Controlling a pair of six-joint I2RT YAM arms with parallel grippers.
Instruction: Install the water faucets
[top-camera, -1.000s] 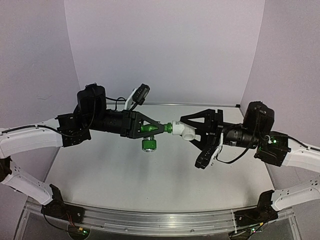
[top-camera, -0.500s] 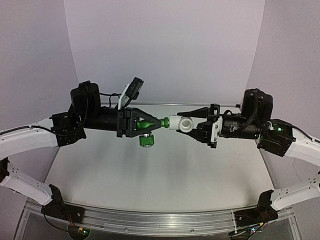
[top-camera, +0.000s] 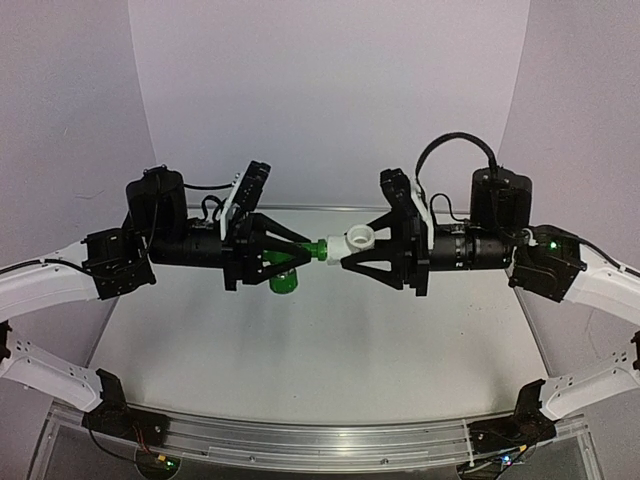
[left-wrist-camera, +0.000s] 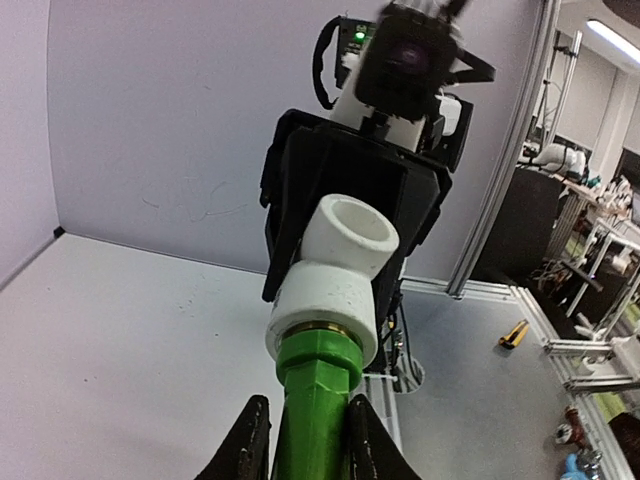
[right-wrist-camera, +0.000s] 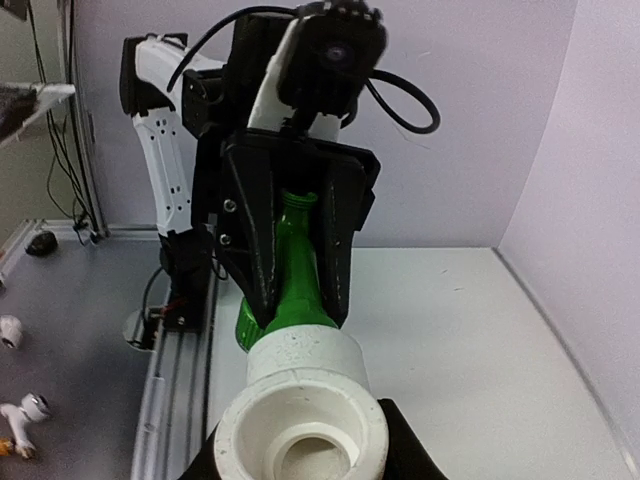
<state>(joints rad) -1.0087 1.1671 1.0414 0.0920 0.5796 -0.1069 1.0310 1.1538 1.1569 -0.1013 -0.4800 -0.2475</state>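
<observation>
Rail of aluminium (top-camera: 320, 435) edges the pale desk (top-camera: 330, 350) at frame bottom. Above mid-desk, well apart from the lilac walls (top-camera: 330, 100), the left pincer (top-camera: 304, 251) clamps the green plastic T-shaped tap (top-camera: 284, 282). The right pincer (top-camera: 345, 262) grips the white stubby cylindrical fitting (top-camera: 358, 240) joined to the tap's end.

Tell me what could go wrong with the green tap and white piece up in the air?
Both parts hang above the table, so if the left claw slips off the green tap or the right claw off the white fitting, they might drop. If the claws misalign, the joint could jam crooked.
</observation>
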